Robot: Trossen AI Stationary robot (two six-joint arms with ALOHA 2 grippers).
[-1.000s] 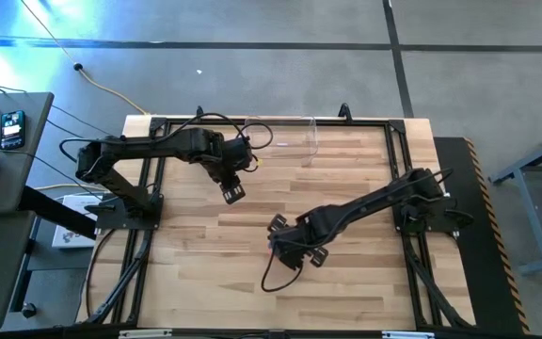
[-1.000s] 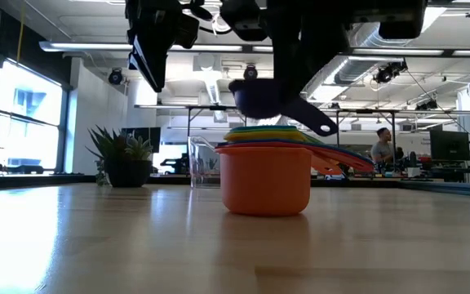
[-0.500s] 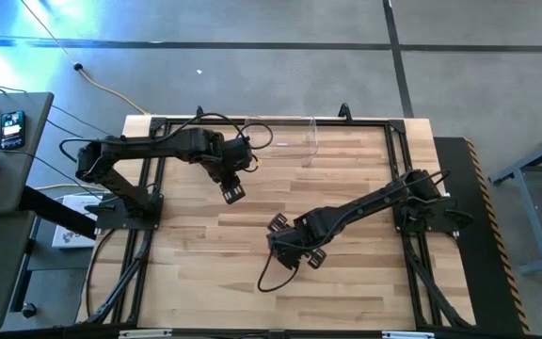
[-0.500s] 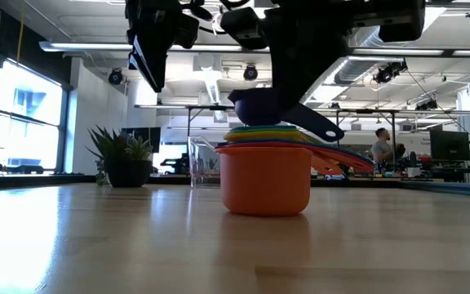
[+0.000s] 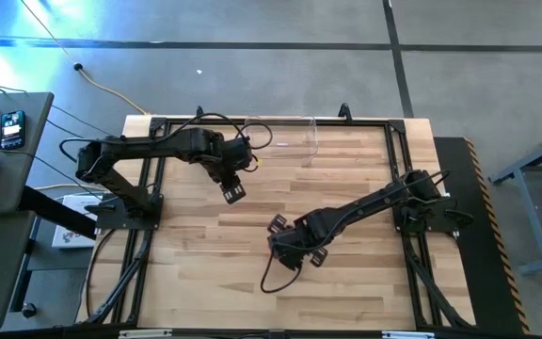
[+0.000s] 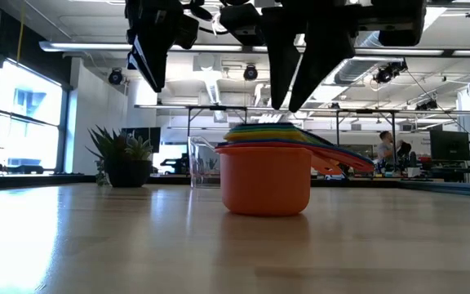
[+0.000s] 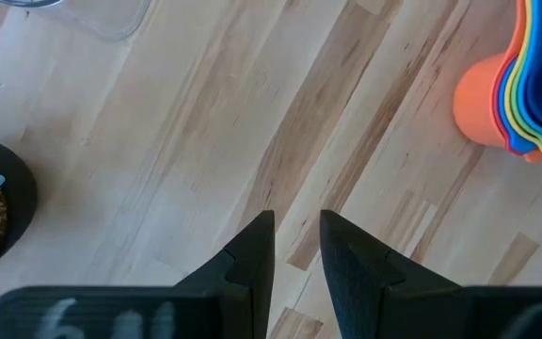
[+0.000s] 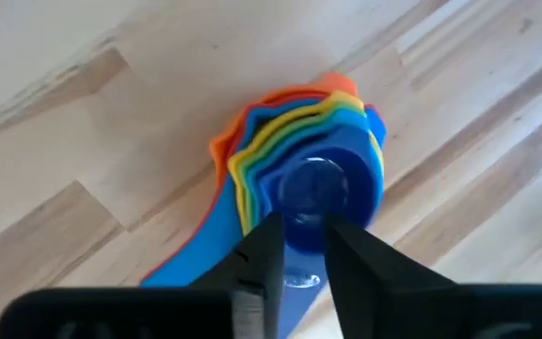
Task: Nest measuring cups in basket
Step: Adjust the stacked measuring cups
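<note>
Daylight floods the workshop from tall windows (image 6: 23,114) at the left of the low view, where they bleach to near white, and rows of ceiling lamps (image 6: 219,46) add bright streaks overhead. The wooden table (image 6: 96,237) carries a broad pale sheen on that side, its nearest boards soft and out of focus. Both arms hang as black silhouettes against the lit room, detail lost in shadow. From above, the table (image 5: 205,254) is evenly lit with only faint shadows, while a blue-white glare (image 5: 7,24) burns on the floor at the upper left corner. Wrist views are bright; the near fingers (image 7: 252,254) look slightly soft.
</note>
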